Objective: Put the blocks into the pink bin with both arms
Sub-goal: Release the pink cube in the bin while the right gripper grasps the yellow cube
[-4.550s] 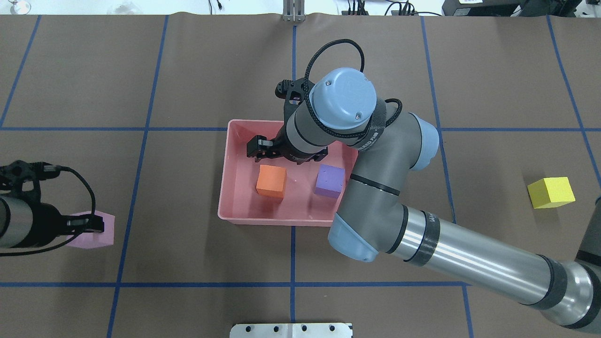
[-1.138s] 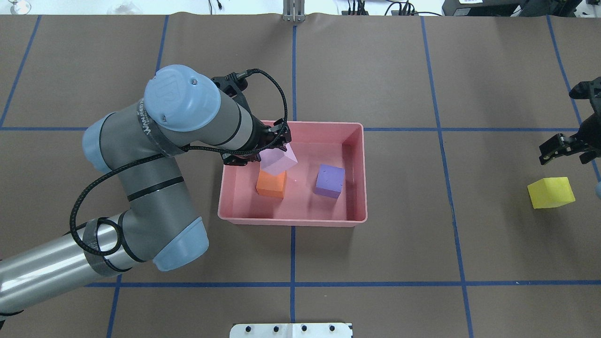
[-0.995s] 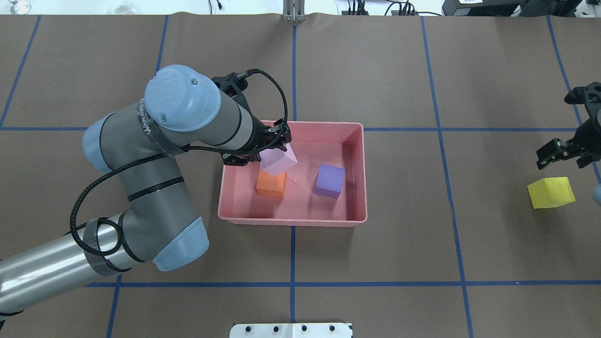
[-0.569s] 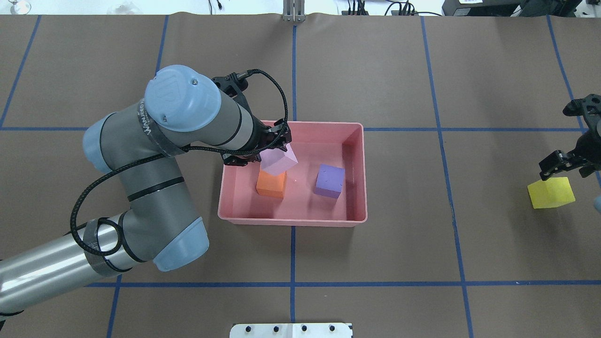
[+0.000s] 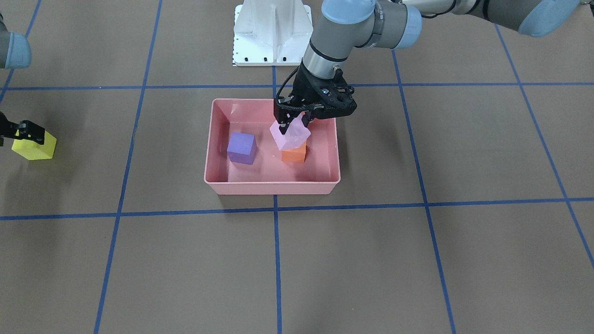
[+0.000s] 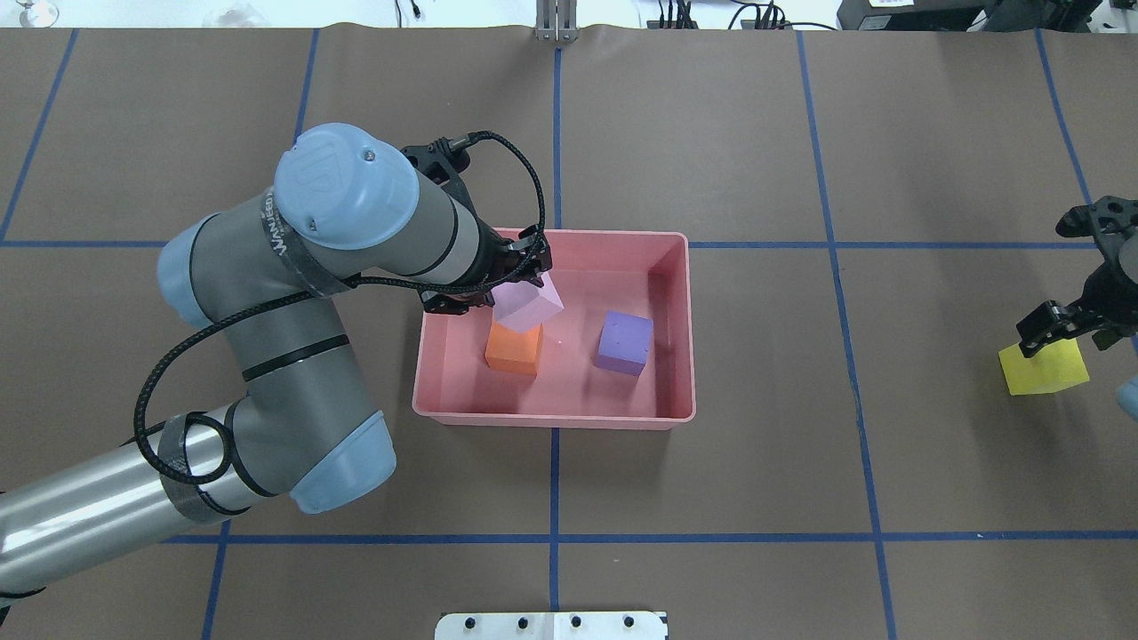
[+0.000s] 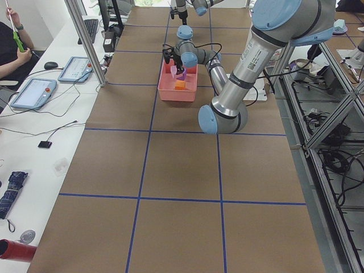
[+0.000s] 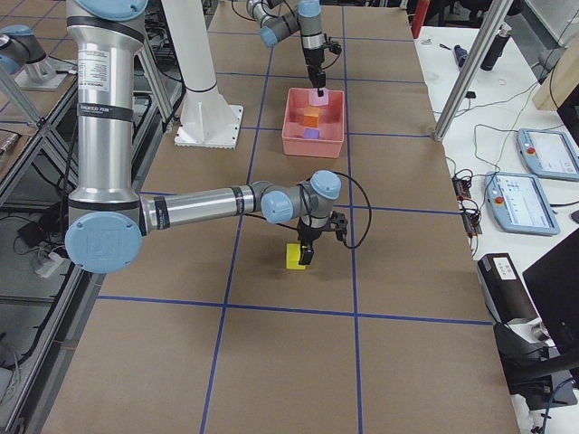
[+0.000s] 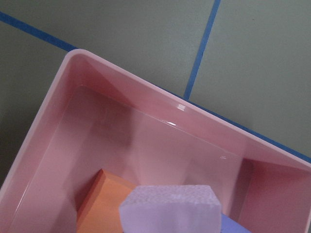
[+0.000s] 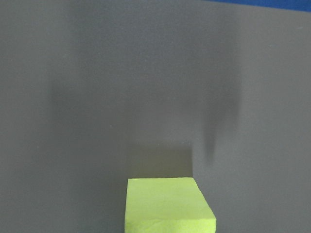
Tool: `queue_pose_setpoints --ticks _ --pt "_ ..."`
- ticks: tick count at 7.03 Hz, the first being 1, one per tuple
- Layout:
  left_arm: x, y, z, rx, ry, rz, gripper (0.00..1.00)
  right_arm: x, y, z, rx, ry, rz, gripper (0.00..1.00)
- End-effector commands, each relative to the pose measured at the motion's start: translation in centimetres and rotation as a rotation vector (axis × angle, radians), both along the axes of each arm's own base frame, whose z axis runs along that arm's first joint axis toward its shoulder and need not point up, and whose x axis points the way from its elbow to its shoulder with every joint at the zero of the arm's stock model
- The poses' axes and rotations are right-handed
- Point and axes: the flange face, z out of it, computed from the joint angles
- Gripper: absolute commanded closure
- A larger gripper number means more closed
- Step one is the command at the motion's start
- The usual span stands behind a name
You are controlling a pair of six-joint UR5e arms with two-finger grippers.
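Note:
The pink bin sits mid-table and holds the orange cube and the purple cube. My left gripper is shut on the light pink cube, tilted, just above the orange cube inside the bin. The left wrist view shows the light pink cube over the orange one. The yellow cube lies on the table at the right. My right gripper is open, low over the cube's far edge.
The white robot base is at the near table edge. Blue tape lines grid the brown table cover. Tablets and a person's arm show on the side desk in the exterior left view.
My right gripper has moved toward me and down onto the yellow cube's far edge. My left gripper has moved up and over the bin with the light pink cube.

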Motion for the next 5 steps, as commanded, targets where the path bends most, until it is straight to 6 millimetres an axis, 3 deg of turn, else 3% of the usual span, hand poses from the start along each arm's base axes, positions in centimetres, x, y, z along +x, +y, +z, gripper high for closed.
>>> queue_pose_setpoints --ticks 1,5 --pt "0.0 0.0 0.0 0.000 0.000 0.000 1.00 -0.9 0.4 1.1 -0.018 0.010 -0.020 0.01" --pt "0.0 0.0 0.1 -0.002 -0.001 0.000 1.00 -2.3 1.0 1.7 -0.026 0.022 -0.048 0.02"
